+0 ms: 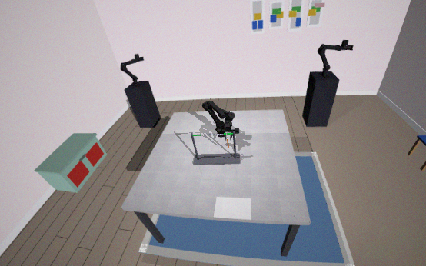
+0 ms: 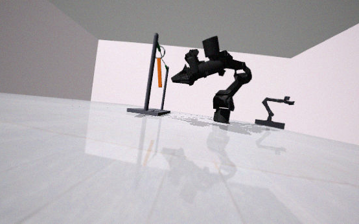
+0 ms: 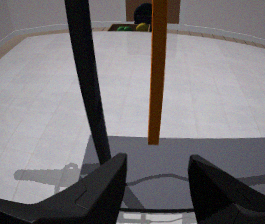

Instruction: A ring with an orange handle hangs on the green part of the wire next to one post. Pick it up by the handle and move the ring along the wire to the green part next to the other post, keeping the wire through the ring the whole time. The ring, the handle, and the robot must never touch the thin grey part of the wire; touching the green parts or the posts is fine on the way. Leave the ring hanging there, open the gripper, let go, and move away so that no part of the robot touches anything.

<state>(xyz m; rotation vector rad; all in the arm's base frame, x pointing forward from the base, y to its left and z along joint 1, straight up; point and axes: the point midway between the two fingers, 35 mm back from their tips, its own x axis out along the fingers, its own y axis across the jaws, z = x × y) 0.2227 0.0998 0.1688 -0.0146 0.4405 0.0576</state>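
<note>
Orange against the pale wall, the handle (image 2: pixel 159 72) hangs straight down from the ring (image 2: pixel 161 52), which we see looped over the green wire (image 2: pixel 158 47) right at the top of the near post (image 2: pixel 150 74) in the side view. Just behind, the far post (image 2: pixel 164 88) rises from the same base (image 2: pixel 148 111) on the bench (image 2: pixel 78 168). To the right, our hand (image 2: pixel 179 78) hovers near the handle but apart from it, fingers spread partway with nothing between them, the arm (image 2: pixel 233 85) bending back to its foot. From the wrist, we see a dark post (image 3: pixel 86 63) at left, the handle (image 3: pixel 157 56) in the middle beyond the gap, and the two fingers low in front, touching neither.
</note>
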